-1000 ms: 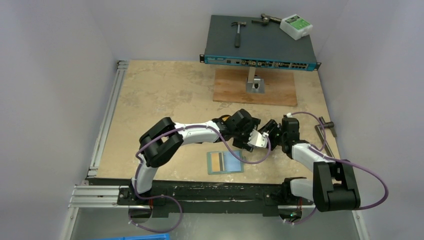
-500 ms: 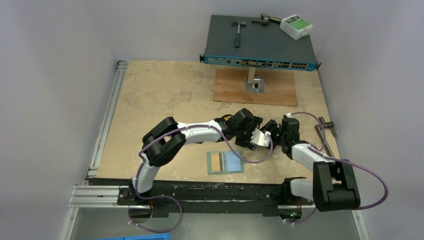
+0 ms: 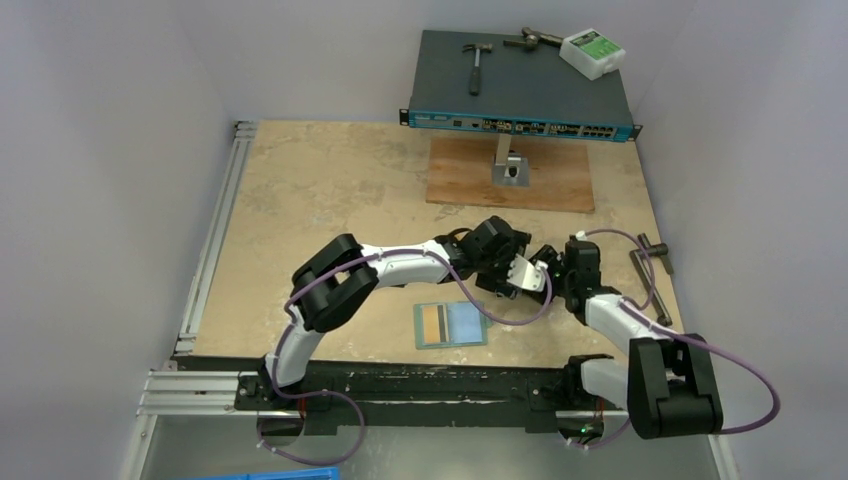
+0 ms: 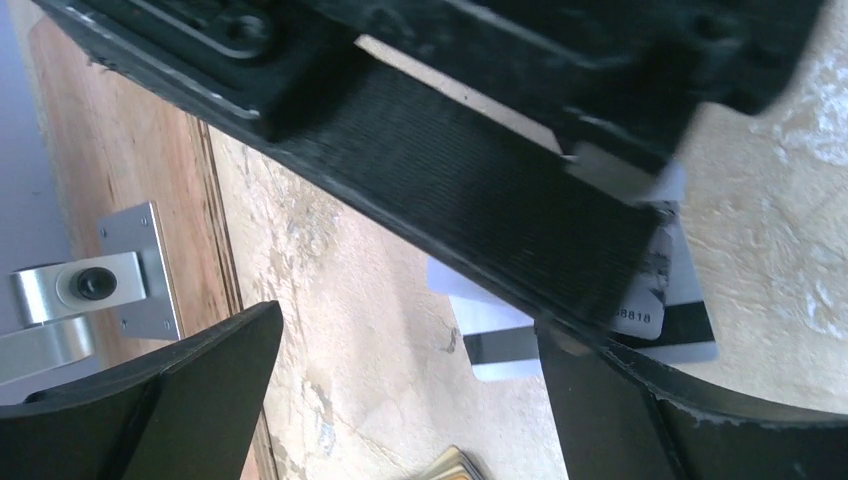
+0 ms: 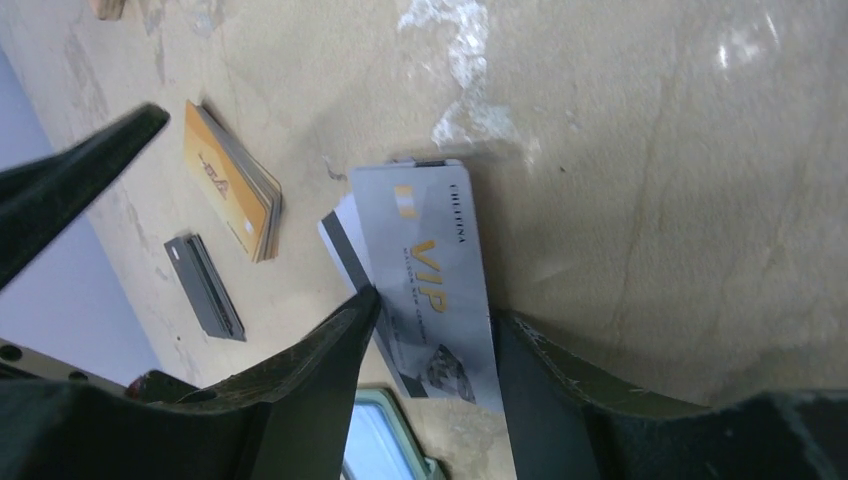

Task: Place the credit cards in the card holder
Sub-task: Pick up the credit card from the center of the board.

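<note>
My right gripper (image 5: 432,320) is closed on the long edges of a silver-grey VIP credit card (image 5: 430,270), with a second card with a black stripe (image 5: 345,240) just behind it. The cards' far end is at the table surface. My left gripper (image 4: 405,330) is wide open and empty beside them, and the right gripper's black finger (image 4: 480,190) crosses its view over the white striped cards (image 4: 590,340). An orange card stack (image 5: 235,180) lies nearby. The teal card holder (image 3: 450,324) lies open at the front, holding a card. In the top view, the two grippers meet at the card (image 3: 524,270).
A thin dark grey rectangle (image 5: 205,285) lies by the orange stack. A wooden board (image 3: 510,175) with a metal bracket (image 4: 90,290) carries a network switch (image 3: 520,85) at the back, with hammers and a white box on it. A metal tool (image 3: 652,262) lies at the right edge.
The left gripper has shifted slightly right and back. The left forearm has stretched further right. The card holder has not moved.
</note>
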You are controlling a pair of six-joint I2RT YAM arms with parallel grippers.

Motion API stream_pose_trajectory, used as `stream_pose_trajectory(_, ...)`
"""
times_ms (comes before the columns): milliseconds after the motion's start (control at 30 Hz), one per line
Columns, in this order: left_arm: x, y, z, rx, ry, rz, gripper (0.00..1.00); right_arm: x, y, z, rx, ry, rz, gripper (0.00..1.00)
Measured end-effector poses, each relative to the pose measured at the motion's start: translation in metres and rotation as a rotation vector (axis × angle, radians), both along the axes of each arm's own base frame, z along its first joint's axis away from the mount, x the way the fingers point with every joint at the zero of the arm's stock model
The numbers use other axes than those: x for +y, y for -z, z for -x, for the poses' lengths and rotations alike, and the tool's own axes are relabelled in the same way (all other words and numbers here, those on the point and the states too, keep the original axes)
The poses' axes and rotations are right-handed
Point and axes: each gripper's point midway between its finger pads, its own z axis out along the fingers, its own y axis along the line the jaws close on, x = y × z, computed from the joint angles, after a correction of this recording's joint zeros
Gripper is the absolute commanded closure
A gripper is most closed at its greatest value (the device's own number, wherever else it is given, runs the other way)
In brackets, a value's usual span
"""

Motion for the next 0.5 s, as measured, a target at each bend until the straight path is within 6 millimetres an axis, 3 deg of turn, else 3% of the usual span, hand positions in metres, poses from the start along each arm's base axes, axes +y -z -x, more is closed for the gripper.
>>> stream_pose_trajectory(333,-0.013,0.0,0.004,-0.005,0.017,0.007,0.0,-0.009,0.005,0.021,0.046,0.047,0.029,0.61)
stream_pose_trajectory(500,-0.012,0.0,0.003,-0.003,0.012,0.008,0.0,-0.014,0.008,0.026,0.065,0.066,0.048,0.82)
